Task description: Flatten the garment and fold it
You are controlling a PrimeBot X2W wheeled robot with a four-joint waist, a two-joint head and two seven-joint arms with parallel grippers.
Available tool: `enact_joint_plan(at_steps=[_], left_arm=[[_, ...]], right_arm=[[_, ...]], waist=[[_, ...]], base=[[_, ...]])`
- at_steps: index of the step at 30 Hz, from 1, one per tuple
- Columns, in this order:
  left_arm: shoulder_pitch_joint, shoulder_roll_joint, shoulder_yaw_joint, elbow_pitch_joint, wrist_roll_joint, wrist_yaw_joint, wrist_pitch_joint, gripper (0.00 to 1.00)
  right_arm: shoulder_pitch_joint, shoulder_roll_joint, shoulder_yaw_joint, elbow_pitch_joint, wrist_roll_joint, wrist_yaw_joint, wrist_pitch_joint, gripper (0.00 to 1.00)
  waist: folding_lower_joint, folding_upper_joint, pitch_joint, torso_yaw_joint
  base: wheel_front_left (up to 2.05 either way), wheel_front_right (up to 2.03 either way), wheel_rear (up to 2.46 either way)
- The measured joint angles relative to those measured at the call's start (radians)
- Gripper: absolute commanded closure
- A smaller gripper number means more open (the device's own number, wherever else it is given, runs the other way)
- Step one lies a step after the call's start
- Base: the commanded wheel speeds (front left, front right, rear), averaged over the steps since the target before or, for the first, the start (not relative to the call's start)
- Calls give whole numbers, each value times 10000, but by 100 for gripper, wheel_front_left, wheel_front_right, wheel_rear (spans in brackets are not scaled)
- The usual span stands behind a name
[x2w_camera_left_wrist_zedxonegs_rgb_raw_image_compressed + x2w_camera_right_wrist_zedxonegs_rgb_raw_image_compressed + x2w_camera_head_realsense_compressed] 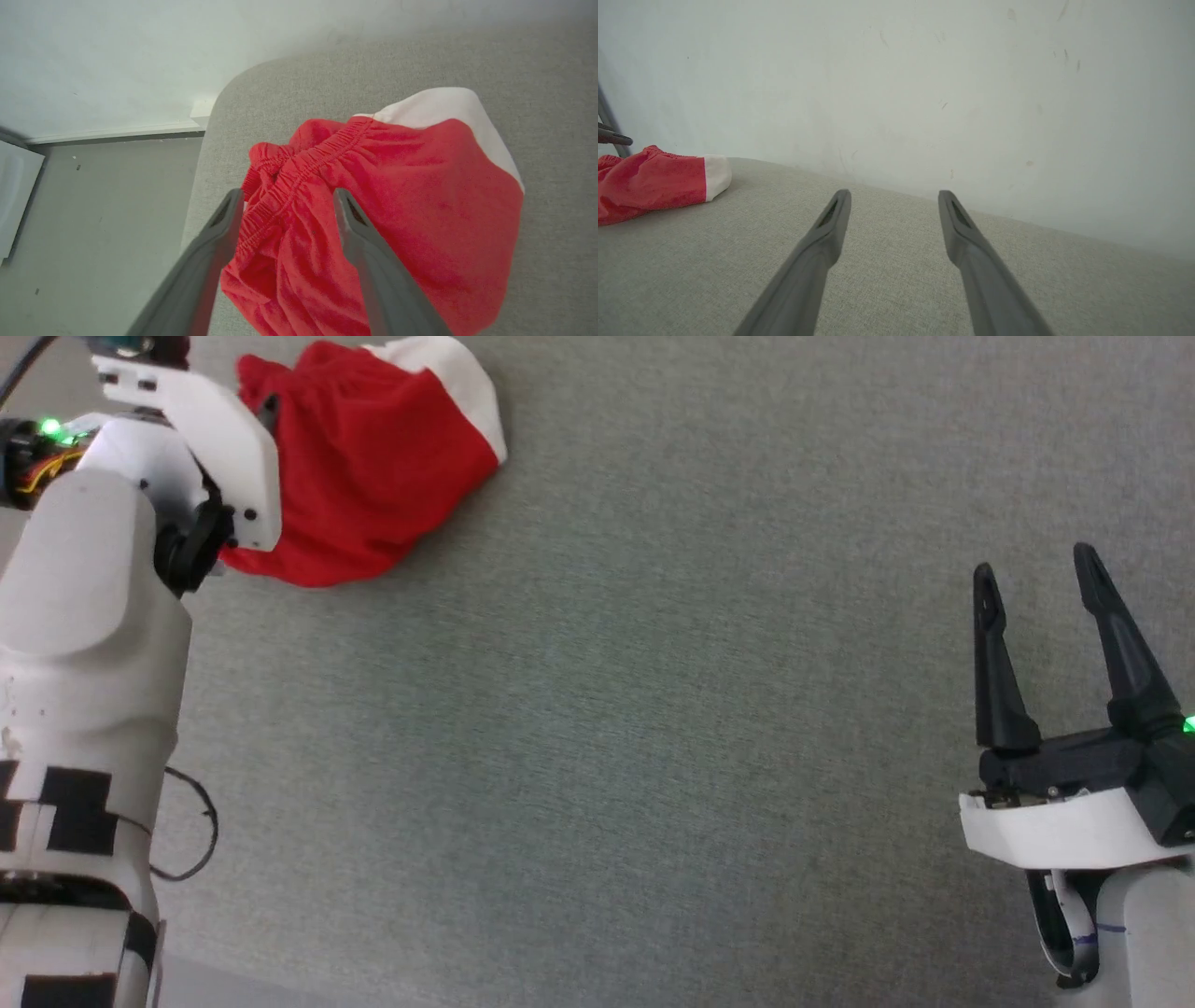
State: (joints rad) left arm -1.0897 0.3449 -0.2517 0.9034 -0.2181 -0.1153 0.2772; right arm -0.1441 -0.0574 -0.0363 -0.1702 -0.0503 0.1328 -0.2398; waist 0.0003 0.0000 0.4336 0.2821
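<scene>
One red-and-white garment (373,467) at the far left corner of one grey desk (653,709). Two robot hands, left hand (287,200) and right hand (1034,560), each with two dark fingers (999,663).

garment (373,467) far left on table (653,709), left fingers (215,247) over it; right fingers (994,663) well apart.

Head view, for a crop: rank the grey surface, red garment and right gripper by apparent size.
Largest: grey surface.
Then the garment, partly hidden behind the left arm.
Smallest: right gripper, though nearness to the camera enlarges it.
</scene>
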Motion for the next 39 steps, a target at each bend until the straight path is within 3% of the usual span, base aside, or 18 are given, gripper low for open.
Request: enact_joint_plan(at_steps=[4, 8, 12, 16, 17, 18, 32, 39], left_arm=[[-375, 426, -1522, 56, -1722, -77, 2086, 0], [-500, 1204, -2763, -242, -3319, -86, 3952, 0], [-601, 1858, -3467, -683, -4176, -86, 4671, 0], [-616, 2226, -3902, -834, -4594, -84, 4675, 2], [-617, 2293, -4017, -849, -4646, -84, 4604, 86], [-621, 2330, -4144, -869, -4656, -86, 4502, 100], [-1772, 2516, -5954, -2619, -4558, -90, 2031, 100], [-2637, 1987, -7237, -3944, -4713, -90, 1396, 100]], right_arm=[[-223, -42, 31, -125, -52, 0, -86, 0], [-414, -82, 59, -180, -109, 0, -165, 0], [-519, -98, 81, -186, -109, 0, -167, 0], [-546, -98, 128, -140, -119, 0, -169, 0], [-547, -98, 140, -115, -119, 0, -169, 0], [-546, -94, 146, -98, -117, 0, -169, 0], [138, 27, 100, 236, -27, 0, -173, 0], [461, 48, 77, 293, 416, 0, -173, 0]], waist=[[0, 0, 538, -292], [0, 0, 1016, -565], [-4, 0, 1300, -862], [-3, 1, 1360, -1069], [-3, 0, 1322, -1089], [-4, 0, 1267, -1106], [-3, 0, -472, -1025], [-5, 0, -1373, -1301]], base=[[0, 0, 0], [0, 0, 0], [0, 0, 0], [0, 0, 0], [0, 0, 0], [0, 0, 0], [0, 0, 0], [0, 0, 0]])
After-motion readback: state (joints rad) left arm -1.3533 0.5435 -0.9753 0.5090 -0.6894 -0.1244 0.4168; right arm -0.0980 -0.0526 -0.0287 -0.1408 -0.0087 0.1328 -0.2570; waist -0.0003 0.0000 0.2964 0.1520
